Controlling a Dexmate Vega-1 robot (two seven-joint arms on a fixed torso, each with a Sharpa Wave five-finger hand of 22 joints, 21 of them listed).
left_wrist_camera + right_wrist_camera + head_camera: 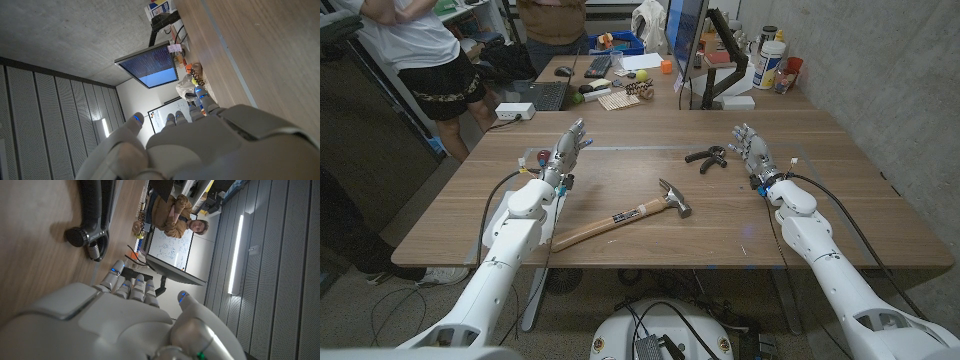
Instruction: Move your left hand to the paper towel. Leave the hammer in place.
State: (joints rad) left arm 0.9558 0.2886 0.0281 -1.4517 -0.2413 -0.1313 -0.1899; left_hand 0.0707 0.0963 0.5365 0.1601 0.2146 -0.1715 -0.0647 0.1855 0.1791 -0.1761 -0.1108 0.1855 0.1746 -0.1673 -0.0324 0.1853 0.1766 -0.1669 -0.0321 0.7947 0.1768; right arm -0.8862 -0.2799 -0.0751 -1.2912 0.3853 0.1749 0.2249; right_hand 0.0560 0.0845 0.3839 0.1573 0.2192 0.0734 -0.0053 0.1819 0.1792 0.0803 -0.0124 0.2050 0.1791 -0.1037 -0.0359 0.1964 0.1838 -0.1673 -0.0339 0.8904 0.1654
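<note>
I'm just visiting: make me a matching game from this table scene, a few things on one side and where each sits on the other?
Things:
1. hammer
2. black hand grip
3. left robot hand
4. monitor

Places:
A. at the table's left, fingers spread, holding nothing
B. standing at the far edge
C. lying in the table's middle
D. just beside the right robot hand

Pairs: 1-C, 2-D, 3-A, 4-B

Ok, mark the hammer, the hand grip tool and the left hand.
hammer [620, 220]: head view, middle of its wooden handle.
hand grip tool [705, 157]: head view, on its black handles.
left hand [565, 148]: head view, back of the hand.
</note>
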